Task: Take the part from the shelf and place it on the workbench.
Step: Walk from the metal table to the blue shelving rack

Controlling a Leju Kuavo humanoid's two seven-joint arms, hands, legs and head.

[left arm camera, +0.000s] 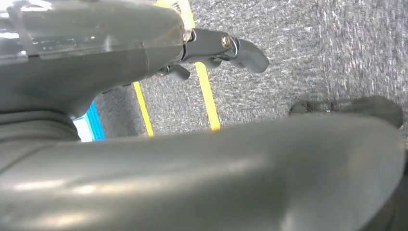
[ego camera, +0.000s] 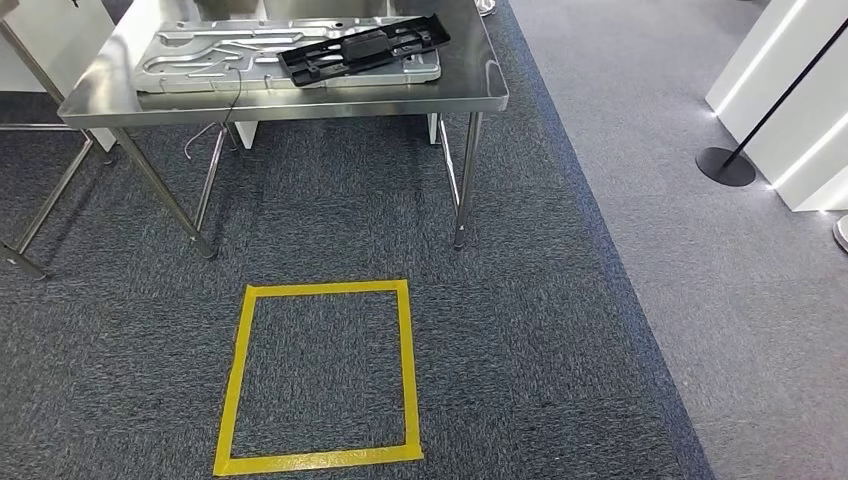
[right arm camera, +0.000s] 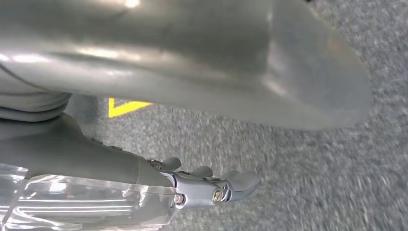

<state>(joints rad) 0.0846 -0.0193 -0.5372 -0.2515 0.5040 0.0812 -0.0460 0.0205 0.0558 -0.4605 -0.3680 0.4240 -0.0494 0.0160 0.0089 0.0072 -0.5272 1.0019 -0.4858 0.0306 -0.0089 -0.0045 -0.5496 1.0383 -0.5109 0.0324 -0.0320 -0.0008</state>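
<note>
A flat silver stamped metal part (ego camera: pixel 200 55) lies on the steel workbench (ego camera: pixel 300 108) at the top of the head view. A black plastic frame part (ego camera: pixel 360 50) rests slanted across its right end. In the left wrist view my left hand (left arm camera: pixel 120 53) hangs over the grey carpet, its dark fingers (left arm camera: pixel 240 50) stretched out and holding nothing. My right hand (right arm camera: pixel 96 159), seen in the right wrist view, hangs over the carpet too, with its fingers (right arm camera: pixel 231 185) extended and nothing in them.
A yellow tape square (ego camera: pixel 320 375) marks the carpet in front of the workbench. The legs of another steel table (ego camera: pixel 50 200) stand at the left. A black stanchion base (ego camera: pixel 725 165) and white units (ego camera: pixel 800 90) stand at the right, past a lighter floor strip.
</note>
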